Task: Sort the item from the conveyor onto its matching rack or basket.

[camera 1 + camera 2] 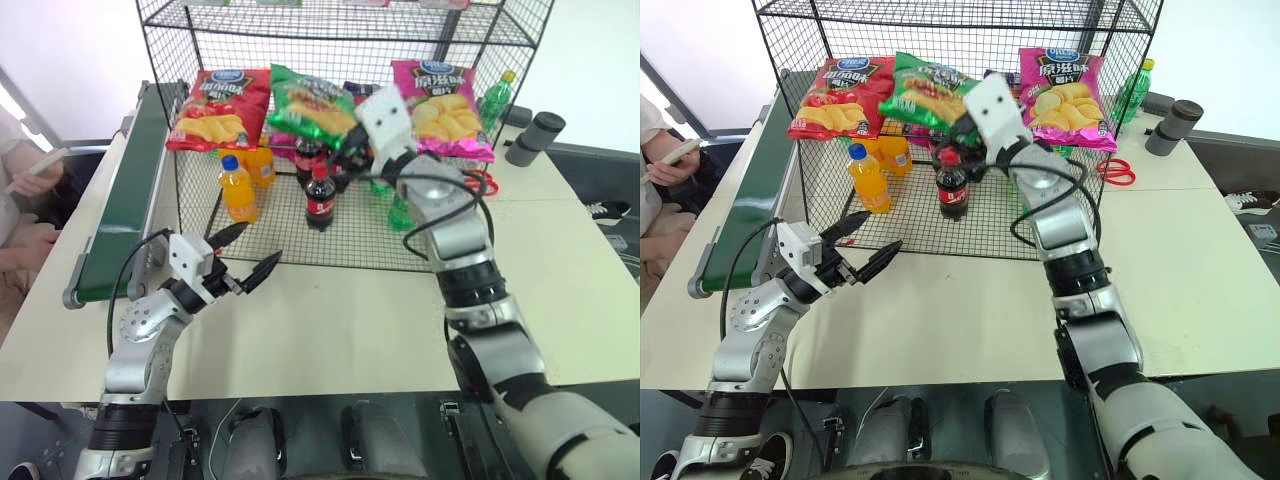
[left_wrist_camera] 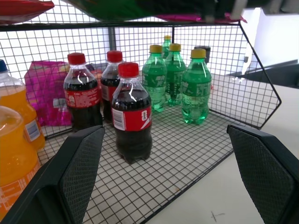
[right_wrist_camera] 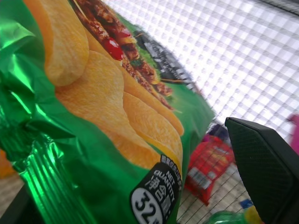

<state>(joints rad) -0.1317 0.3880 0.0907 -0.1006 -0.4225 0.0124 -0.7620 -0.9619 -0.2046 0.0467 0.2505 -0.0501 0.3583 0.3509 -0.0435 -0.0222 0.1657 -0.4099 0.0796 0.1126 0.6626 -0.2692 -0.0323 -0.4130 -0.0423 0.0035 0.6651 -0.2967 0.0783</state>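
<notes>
- Right tool [image 1: 352, 152]: raised at the rack's [image 1: 200, 215] middle tier, jaws spread wide around the lower edge of the green chip bag [image 1: 312, 102].
- Green chip bag: glossy foil, lying on that tier between red chip bag [image 1: 218, 108] and pink chip bag [image 1: 443, 108]; yellow chips and red pieces pictured; black oval reads "NET QUANTITY".
- Left tool [image 1: 248, 255]: wide open, empty, above the surface [image 1: 330, 330].
</notes>
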